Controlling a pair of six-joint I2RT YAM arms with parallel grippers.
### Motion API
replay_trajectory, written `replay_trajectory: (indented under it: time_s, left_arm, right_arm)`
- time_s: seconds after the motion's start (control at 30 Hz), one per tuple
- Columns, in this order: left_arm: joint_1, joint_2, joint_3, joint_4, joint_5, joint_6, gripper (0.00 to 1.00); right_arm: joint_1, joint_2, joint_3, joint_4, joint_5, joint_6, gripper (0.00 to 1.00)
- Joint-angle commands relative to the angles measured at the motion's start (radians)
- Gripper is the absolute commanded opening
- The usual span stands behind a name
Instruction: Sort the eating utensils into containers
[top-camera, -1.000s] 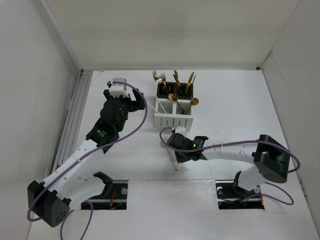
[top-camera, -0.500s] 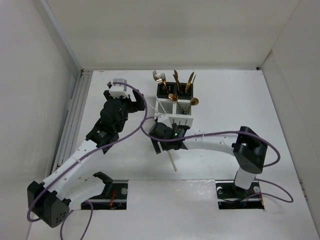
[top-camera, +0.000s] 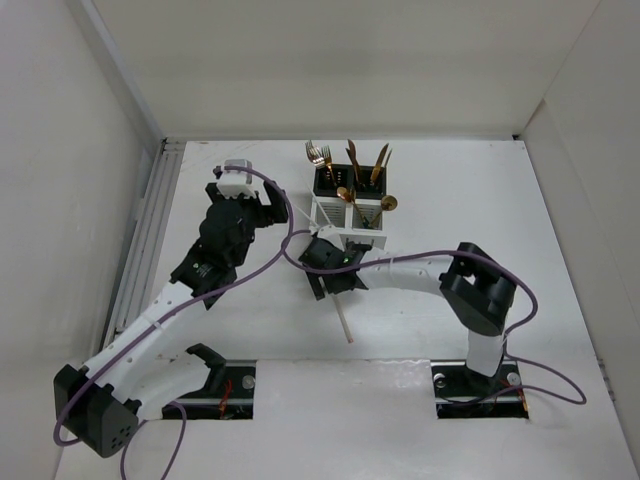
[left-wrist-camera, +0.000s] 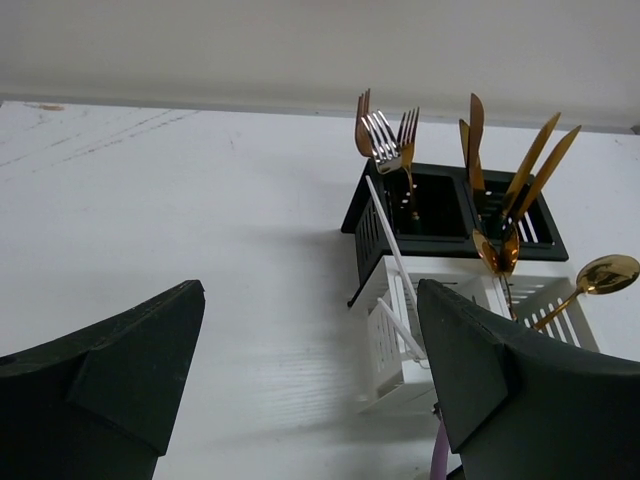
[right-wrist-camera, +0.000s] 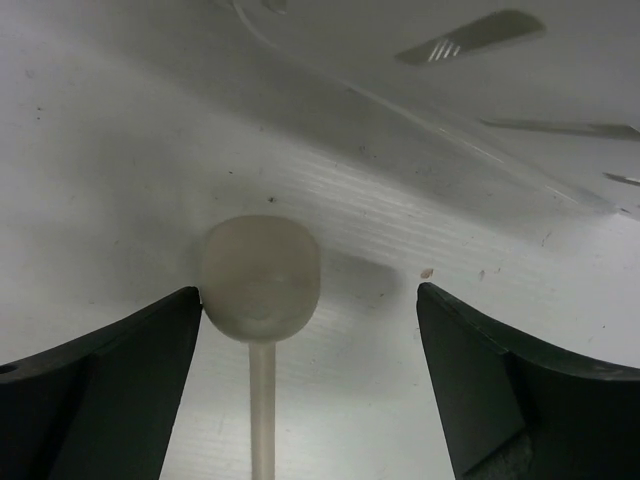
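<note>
The right arm reaches from its base out leftward, elbow raised, and brings the right gripper (top-camera: 330, 268) down low just in front of the white caddy (top-camera: 345, 241). Its fingers (right-wrist-camera: 110, 365) stand wide apart, clamping nothing. The cream spoon (right-wrist-camera: 262, 270) lies flat on the table between them, bowl close against 1 finger, with its handle running away from the white caddy toward the arm bases.

The left arm stretches forward from its base, and the left gripper (top-camera: 262, 205) hangs just left of the white caddy, jaws wide and empty.

The black caddy (left-wrist-camera: 365, 232) stands touching the white caddy's far side. It holds silver and copper forks (left-wrist-camera: 385, 140) in 1 compartment and gold knives (left-wrist-camera: 535, 160) in the other. The white caddy holds 3 gold spoons (left-wrist-camera: 608, 273) and a slim white handle (left-wrist-camera: 388, 235)
</note>
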Motion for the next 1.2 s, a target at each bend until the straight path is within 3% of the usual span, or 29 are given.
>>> replay_trajectory:
  time_s: [0.0,0.4,0.53,0.97,1.1,1.17]
  left_arm:
    - [0.017,-0.024,-0.006,0.03,-0.006,-0.007,0.85]
    - [0.026,-0.024,-0.006,0.03,0.003,-0.007,0.85]
    - [0.026,-0.024,-0.006,0.03,0.003,-0.016,0.85]
    - [0.026,-0.024,-0.006,0.021,0.012,-0.016,0.85]
    - [0.026,-0.024,-0.006,0.021,0.012,-0.016,0.85]
    - [0.026,-0.024,-0.006,0.021,0.012,-0.016,0.85]
  right_arm:
    - [0.006,0.011,0.036,0.06,-0.013,-0.042,0.93]
    - [0.006,0.021,0.036,0.094,-0.078,-0.042,0.8]
    - [0.006,0.041,0.046,0.085,-0.089,-0.042,0.65]
    - [0.006,0.012,0.025,0.066,-0.089,-0.024,0.55]
    - [0.006,0.002,0.025,0.056,-0.07,-0.024,0.44]
    - [0.006,-0.008,0.025,0.047,-0.061,-0.024,0.32]
